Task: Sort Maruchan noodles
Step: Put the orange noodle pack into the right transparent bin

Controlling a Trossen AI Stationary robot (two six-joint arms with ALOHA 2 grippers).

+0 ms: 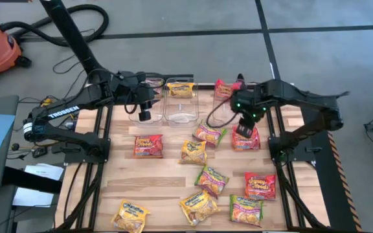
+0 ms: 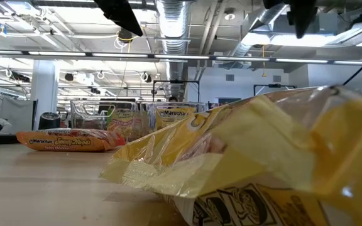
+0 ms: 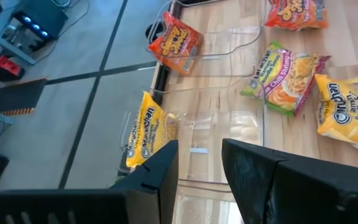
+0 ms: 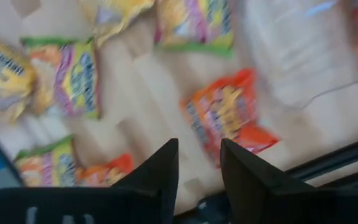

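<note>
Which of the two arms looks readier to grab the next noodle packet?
The right. Its gripper hangs directly over a red packet near the bins, jaws open. The left gripper is over the left bin, away from loose packets.

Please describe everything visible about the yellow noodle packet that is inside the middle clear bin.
The yellow noodle packet is a small, square, crinkly plastic pack with blue Maruchan lettering. It stands on edge, leaning against the far wall of the middle clear bin, and is the only packet in it. Neither gripper touches it; the left gripper hangs nearby.
</note>
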